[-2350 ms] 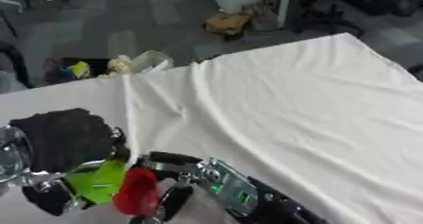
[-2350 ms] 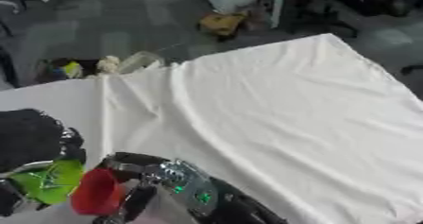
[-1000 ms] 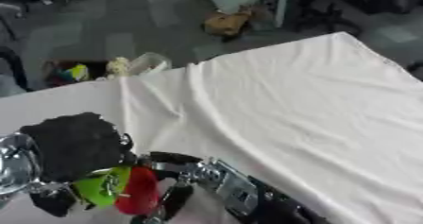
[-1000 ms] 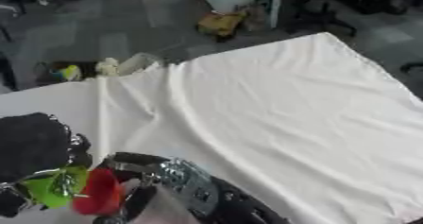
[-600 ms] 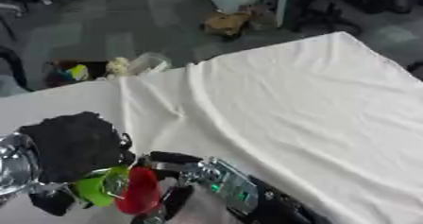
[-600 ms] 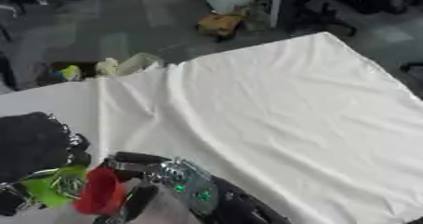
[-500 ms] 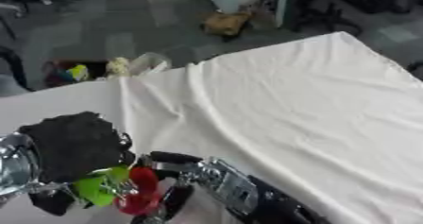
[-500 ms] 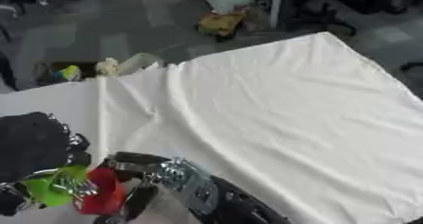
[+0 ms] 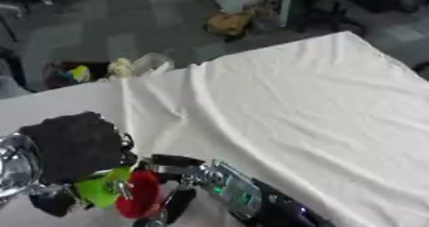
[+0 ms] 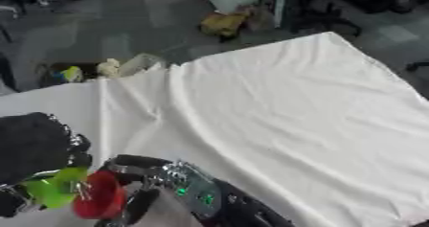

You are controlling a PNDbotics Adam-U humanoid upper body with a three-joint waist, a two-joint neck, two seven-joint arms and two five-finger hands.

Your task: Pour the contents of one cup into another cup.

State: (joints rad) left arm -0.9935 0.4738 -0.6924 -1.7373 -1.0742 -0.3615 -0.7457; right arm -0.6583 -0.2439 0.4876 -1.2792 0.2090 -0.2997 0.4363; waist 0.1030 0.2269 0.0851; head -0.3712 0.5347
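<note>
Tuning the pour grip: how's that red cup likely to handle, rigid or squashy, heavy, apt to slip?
Red cup looks like thin smooth plastic, so probably light and somewhat squeezable. Its tapered, glossy wall could slide in the right hand curled round it. It sits tilted against the green cup in the left hand, so contents may shift.

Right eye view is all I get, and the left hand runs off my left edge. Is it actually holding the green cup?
Observer: The left eye view shows the whole left hand. Its black back sits over the green cup and a dark finger curls under the cup, so it looks held.
Operator: Good. On my side the right hand is curled round the red cup. What is left of the left hand?
Observer: Its silver wrist, which comes in from the picture's left edge, level with the hand.
</note>
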